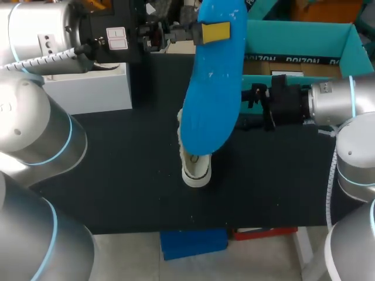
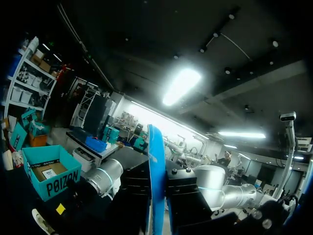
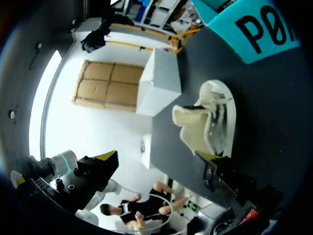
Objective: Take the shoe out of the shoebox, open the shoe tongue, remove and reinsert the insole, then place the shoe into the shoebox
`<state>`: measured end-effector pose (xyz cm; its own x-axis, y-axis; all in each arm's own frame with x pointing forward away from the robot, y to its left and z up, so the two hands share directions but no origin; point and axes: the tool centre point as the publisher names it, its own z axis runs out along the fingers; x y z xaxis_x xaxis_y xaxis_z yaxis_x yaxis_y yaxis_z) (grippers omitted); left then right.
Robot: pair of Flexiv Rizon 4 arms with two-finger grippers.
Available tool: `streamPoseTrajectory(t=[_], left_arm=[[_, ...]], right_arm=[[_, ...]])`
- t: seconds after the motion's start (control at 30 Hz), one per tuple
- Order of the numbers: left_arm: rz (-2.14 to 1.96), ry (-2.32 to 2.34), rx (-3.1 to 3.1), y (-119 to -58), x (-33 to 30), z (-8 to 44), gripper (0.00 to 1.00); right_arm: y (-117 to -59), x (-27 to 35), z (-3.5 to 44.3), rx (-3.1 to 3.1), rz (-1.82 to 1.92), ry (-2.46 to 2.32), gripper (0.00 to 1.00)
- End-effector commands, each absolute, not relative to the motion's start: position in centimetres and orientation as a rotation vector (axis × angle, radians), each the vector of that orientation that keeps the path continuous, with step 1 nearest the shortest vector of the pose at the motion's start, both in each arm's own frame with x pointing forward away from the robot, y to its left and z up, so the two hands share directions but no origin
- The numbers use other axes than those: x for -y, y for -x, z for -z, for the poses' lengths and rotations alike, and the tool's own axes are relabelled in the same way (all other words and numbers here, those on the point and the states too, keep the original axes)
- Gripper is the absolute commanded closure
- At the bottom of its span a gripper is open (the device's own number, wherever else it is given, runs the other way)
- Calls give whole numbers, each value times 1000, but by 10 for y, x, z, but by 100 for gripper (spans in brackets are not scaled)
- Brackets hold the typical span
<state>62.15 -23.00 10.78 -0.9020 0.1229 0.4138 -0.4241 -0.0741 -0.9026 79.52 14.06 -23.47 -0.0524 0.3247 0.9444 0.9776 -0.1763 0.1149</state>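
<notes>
Insole (image 1: 211,88) hanging long-axis 12-to-6 directly over cream shoe (image 1: 196,168), left gripper (image 1: 215,31) pinching its top end; right gripper (image 1: 256,100) sitting at shoe's 2 o'clock, grip unclear

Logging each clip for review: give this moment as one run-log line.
step: insole out of shoe | left gripper: shut on insole, held above shoe | right gripper: at shoe | shoebox: open

Insole (image 1: 212,88) raised, shoe (image 1: 195,168) on the bench (image 1: 117,175), shoebox (image 1: 304,36) open.
The blue insole is held upright above the cream shoe, whose mouth is spread open; the teal shoebox is seen at the bench's far right.
</notes>
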Motion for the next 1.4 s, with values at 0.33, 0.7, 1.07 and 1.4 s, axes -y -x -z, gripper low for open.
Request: streamPoseTrajectory(t=[0.33, 0.7, 1.07, 1.4], left_arm=[[-2034, -329, 1840, -621, 231, -108, 100], [-2088, -92, 1900, -626, 245, -85, 100], [-2170, 178, 2126, -638, 253, -1, 100], [-2183, 195, 2166, -639, 252, 14, 100]], right_arm=[[-793, -137, 228, 1289, 1403, 1424, 0], [-793, -137, 228, 1289, 1403, 1424, 0], [-793, -137, 228, 1289, 1403, 1424, 0], [-793, -137, 228, 1289, 1403, 1424, 0]])
